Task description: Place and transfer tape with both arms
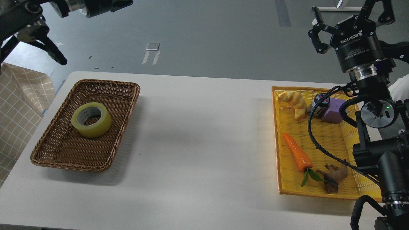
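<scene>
The tape (96, 129), a yellow translucent roll with a grey-white core, lies flat in the brown wicker basket (105, 83) at the table's left. My left gripper (123, 3) is high at the top left, far above the basket and clear of the tape; it is dark and its fingers cannot be told apart. My right gripper (346, 9), marked ROBOTIQ, is raised at the top right above the yellow tray (319, 137), with its fingers spread open and nothing in it.
The yellow tray holds a bread piece (292, 100), a purple foam block (332, 110), a small round item (321, 99), a carrot (297, 156) and a brown root-like piece (335, 177). A checked cloth (19, 95) hangs at the left edge. The white table (204, 134) spans between basket and tray.
</scene>
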Robot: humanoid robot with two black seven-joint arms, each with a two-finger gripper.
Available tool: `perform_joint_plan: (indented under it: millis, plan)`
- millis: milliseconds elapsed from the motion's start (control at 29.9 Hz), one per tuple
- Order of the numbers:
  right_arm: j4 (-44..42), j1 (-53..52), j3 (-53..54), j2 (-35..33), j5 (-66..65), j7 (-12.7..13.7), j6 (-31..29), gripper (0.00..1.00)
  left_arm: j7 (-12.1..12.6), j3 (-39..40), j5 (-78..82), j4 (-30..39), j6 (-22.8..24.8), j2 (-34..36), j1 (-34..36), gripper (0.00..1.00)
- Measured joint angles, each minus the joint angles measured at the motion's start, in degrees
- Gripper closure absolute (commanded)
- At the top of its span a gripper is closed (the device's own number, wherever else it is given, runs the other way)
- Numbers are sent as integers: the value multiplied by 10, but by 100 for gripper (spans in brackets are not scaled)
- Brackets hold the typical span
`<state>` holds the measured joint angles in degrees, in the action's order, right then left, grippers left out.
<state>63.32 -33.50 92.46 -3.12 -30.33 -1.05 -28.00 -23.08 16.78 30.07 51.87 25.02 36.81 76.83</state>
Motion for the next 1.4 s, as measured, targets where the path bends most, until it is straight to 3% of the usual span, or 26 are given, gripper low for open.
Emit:
perform_joint_plan:
  millis: [301, 502, 903, 1204, 1405]
  plan:
    - [-2, 2, 0, -15, 0, 2, 0, 0, -3, 111, -128, 24, 29, -58, -74, 2]
    - [-2, 1, 0, -15, 0, 3, 0, 0, -3, 184, -137, 83, 30, -82, -152, 2]
    - [-3, 3, -10, -10, 0, 8, 0, 0, -3, 318, -137, 91, 30, -162, -280, 2]
    - [-3, 2, -27, -8, 0, 15, 0, 0, 3, 336, -137, 91, 30, -189, -322, 2]
    - [-6, 2, -51, -9, 7, 46, 0, 0, 4, 336, -137, 91, 30, -191, -325, 2]
